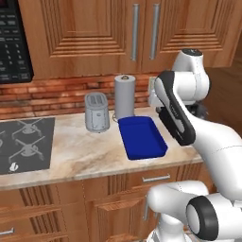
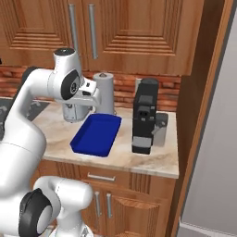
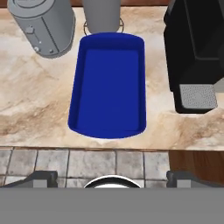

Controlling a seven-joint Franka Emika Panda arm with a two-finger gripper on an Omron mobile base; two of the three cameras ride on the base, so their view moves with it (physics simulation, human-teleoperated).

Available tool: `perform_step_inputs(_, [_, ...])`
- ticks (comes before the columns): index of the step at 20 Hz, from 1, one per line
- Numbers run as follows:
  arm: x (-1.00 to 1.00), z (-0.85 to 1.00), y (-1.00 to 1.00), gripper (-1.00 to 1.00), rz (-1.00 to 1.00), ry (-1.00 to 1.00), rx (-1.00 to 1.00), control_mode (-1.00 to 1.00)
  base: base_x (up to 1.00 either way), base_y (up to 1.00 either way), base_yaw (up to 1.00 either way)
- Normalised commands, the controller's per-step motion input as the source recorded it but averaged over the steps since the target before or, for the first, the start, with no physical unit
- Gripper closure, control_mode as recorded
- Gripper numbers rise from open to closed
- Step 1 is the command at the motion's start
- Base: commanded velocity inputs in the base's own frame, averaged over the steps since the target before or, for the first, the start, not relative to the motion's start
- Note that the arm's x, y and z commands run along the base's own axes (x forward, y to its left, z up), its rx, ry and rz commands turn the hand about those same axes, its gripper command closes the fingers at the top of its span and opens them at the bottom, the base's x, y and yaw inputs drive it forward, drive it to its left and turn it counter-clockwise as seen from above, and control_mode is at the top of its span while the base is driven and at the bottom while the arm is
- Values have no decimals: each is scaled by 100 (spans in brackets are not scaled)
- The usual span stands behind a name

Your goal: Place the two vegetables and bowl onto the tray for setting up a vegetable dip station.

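The blue tray (image 1: 142, 138) lies empty on the marble counter, between the toaster and the coffee machine; it also shows lengthwise in the hand view (image 3: 109, 87) and from the right (image 2: 96, 134). My gripper (image 3: 113, 177) hovers above the tray's near end, looking down on it. Its two dark fingertips (image 3: 41, 177) stand wide apart, open, with nothing between them. My hand (image 2: 90, 96) shows in front of the toaster in the right base view. The two vegetables and the bowl are out of view.
A grey toaster (image 1: 97, 112) and a paper towel roll (image 1: 125, 96) stand behind the tray. A black coffee machine (image 2: 145, 115) stands right of it. The stovetop (image 1: 23, 144) lies at far left, under a microwave (image 1: 14, 42). Wall cabinets hang overhead.
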Motion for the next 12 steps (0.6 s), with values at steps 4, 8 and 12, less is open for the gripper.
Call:
perform_step_inputs(4, [0, 0, 0, -100, 0, 0, 0, 100, -32, 0, 7])
perform_step_inputs(8, [0, 0, 0, -100, 0, 0, 0, 100, -18, 0, 33])
perform_step_inputs(12, [0, 0, 0, -100, 0, 0, 0, 100, -12, 0, 44])
